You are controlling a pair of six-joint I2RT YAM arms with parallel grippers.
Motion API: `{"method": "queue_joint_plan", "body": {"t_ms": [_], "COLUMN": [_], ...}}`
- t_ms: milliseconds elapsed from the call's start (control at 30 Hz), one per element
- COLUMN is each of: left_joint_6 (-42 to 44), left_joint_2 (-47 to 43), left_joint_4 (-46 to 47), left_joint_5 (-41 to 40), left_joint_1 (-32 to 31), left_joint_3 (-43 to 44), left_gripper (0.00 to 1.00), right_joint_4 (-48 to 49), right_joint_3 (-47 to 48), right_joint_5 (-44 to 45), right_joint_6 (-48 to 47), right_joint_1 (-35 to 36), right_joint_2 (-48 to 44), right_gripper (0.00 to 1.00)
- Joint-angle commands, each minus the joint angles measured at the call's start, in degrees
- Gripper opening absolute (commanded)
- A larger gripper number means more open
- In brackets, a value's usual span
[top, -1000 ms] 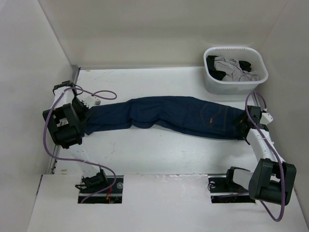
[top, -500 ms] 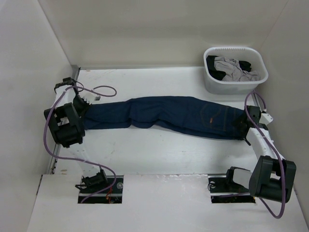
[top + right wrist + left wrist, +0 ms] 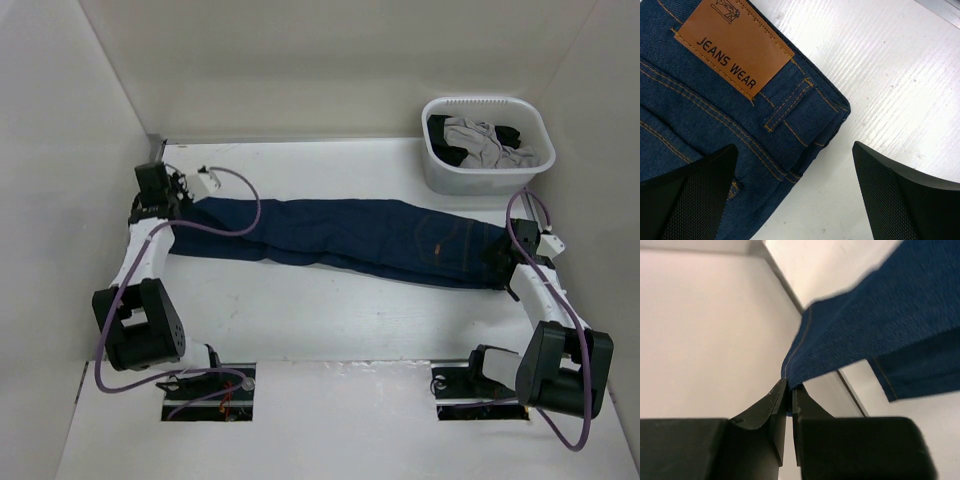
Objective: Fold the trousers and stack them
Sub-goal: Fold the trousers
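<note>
One pair of trousers (image 3: 350, 235) stretched across the surface (image 3: 330, 320). Left fingers (image 3: 765, 412) pinch the far-left hem; right fingers (image 3: 690, 200) wide over waistband.

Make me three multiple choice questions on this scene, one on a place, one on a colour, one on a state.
1. Where is the basket? A far right of the table; B near left; C between the arms.
2. The trousers' patch colour? A tan; B green; C white.
3. The left pincer is? A wide open; B shut on the trousers; C shut on nothing.
Key: 1 A, it stands back right; 2 A, the right wrist view shows tan; 3 B, denim is pinched between its jaws.
</note>
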Motion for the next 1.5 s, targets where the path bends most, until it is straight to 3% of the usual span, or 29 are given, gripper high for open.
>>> {"method": "queue_joint_plan", "body": {"t_ms": [0,200,467,500,667,800,867,967,1033,1167,1200,1267,1333,1400,1467], "left_joint_6": [9.23,17.60,18.22,18.04,17.69,17.52,17.69,18.13,18.57,21.20,21.64,23.65,24.98,21.76,16.92], "left_joint_2": [-0.44,0.95,4.73,4.73,4.30,4.56,4.91,5.44,4.91,-0.26,-1.06,-2.20,-2.73,-4.13,-4.06], "left_joint_4": [13.42,19.85,22.85,22.85,22.68,22.94,22.94,22.59,21.45,12.42,10.04,2.59,-4.45,-11.04,-23.57], "left_joint_5": [0.23,1.81,1.99,1.99,1.82,2.16,2.43,2.78,2.78,6.37,6.91,6.74,6.12,7.61,12.60], "left_joint_1": [3.54,11.53,13.65,13.65,13.74,14.35,14.53,15.41,15.93,17.16,17.43,17.78,18.66,19.71,20.50], "left_joint_3": [-11.99,-24.05,-24.59,-24.42,-23.80,-24.94,-25.99,-26.17,-25.47,-24.33,-24.24,-23.63,-21.61,-16.53,-6.02], "left_gripper": [0.03,0.03,0.05,0.05,0.05,0.08,0.11,0.22,0.22,0.25,0.30,0.53,0.58,0.61,0.62], "right_joint_4": [2.53,2.62,4.29,4.03,2.97,3.76,4.02,4.90,5.95,7.89,8.15,8.68,8.33,8.33,8.68], "right_joint_3": [-0.67,-0.67,-0.15,0.20,1.00,1.08,1.26,1.35,1.43,2.49,2.66,3.36,3.89,3.98,3.63], "right_joint_5": [0.66,0.13,-3.47,-3.21,-3.56,-6.98,-8.22,-8.48,-9.01,-10.24,-10.33,-10.33,-9.98,-10.24,-11.29], "right_joint_6": [0.48,0.39,2.07,1.54,0.04,0.57,1.44,3.46,4.87,6.46,6.55,6.63,7.25,8.13,8.22], "right_joint_1": [-0.17,-2.01,-5.80,-5.80,-6.58,-8.34,-8.87,-8.87,-8.79,-8.61,-8.61,-8.35,-8.26,-8.43,-8.35], "right_joint_2": [-0.01,1.66,3.34,2.29,-5.53,-3.97,-1.43,0.87,2.18,6.75,7.81,10.53,11.59,11.68,11.42], "right_gripper": [1.00,1.00,1.00,0.98,0.67,0.60,0.62,0.73,0.79,0.89,0.91,0.93,0.94,0.94,0.92]}}
